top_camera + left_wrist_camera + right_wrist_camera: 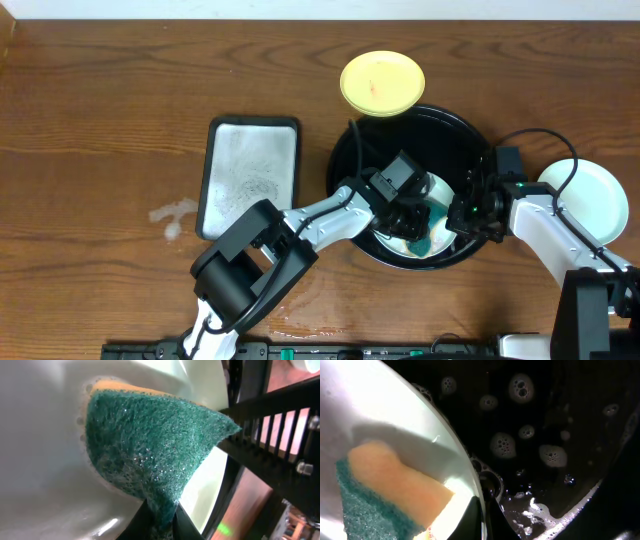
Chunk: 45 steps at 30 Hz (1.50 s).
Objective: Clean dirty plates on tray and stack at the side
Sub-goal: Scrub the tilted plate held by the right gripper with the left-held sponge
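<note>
L claw (160, 522) & R claw (482, 517) both down in black tray (440, 125), on wood tabletop (100, 120).
Overhead only, L to R: silver tray (250, 178), yellow plate (382, 83) by black tray's far rim, 2nd mint plate (590, 197) far R. L claw pinches sponge (150, 445), green face up on mint plate (40, 435); R claw clamped on that plate's rim. Its cam best shows sponge's orange back + suds (552, 455).

Overhead evenly lit, sharp; wrist close-ups soft; glints on tray (580, 425).
</note>
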Available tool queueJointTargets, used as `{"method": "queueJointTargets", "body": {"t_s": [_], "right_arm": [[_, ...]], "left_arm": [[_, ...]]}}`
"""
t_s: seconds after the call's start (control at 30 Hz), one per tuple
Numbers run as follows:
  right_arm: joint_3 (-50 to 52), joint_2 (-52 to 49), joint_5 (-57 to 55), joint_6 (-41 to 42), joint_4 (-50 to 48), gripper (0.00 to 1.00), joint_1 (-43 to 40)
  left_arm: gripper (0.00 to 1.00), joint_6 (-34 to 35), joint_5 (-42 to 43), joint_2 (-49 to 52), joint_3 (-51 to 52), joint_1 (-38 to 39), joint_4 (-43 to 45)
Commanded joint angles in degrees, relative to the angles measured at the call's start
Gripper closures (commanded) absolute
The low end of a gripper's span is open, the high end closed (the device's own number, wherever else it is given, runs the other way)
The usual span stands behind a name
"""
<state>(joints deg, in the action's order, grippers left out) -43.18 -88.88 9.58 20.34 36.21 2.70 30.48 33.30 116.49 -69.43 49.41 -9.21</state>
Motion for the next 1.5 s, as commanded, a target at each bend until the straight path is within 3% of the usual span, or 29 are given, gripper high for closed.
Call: {"method": "queueJointTargets", "body": {"t_s": [0.0, 0.07, 0.2, 0.33, 0.5, 0.67, 0.8, 0.93, 1.2, 1.47], "right_arm": [[0.0, -0.4, -0.1, -0.9, 0.5, 0.99, 0.0], [0.0, -0.4, -0.1, -0.9, 0.5, 0.99, 0.0], [0.0, -0.4, -0.1, -0.9, 0.5, 0.99, 0.0], [0.0, -0.4, -0.1, -4.8, -0.5, 0.99, 1.0], [0.0, -0.4, -0.1, -6.1, -3.3, 0.99, 3.9], [0.0, -0.4, -0.4, -7.2, -7.3, 0.99, 6.9], [0.0, -0.4, -0.6, -5.6, -7.4, 0.99, 7.3], [0.0, -0.4, -0.6, -5.6, -7.2, 0.99, 7.3], [0.0, -0.4, -0.6, -5.6, -7.1, 0.99, 7.3], [0.0, -0.4, -0.6, -5.6, -6.8, 0.99, 7.3]], "left_arm": [[0.93, -3.4, -10.3, 3.0, 0.9, 0.9, -6.1], [0.93, -3.5, -21.8, 3.0, 0.9, -0.7, -11.9], [0.93, -3.4, -35.6, 3.0, -0.8, -4.4, -21.3], [0.93, -3.5, -40.5, 3.0, -4.2, -7.3, -28.7], [0.93, -3.4, -34.7, 2.9, -5.9, -9.0, -30.1], [0.92, -3.4, -16.2, 2.9, -5.9, -8.3, -23.1], [0.93, -0.7, -8.1, 3.2, -5.8, -6.3, -16.7], [0.93, 1.8, -6.0, 4.3, -5.7, -2.3, -11.7], [0.92, 0.6, -3.2, 8.5, -5.7, 2.8, -11.7], [0.93, -0.2, -6.8, 8.3, -5.8, -2.2, -17.1]]}}
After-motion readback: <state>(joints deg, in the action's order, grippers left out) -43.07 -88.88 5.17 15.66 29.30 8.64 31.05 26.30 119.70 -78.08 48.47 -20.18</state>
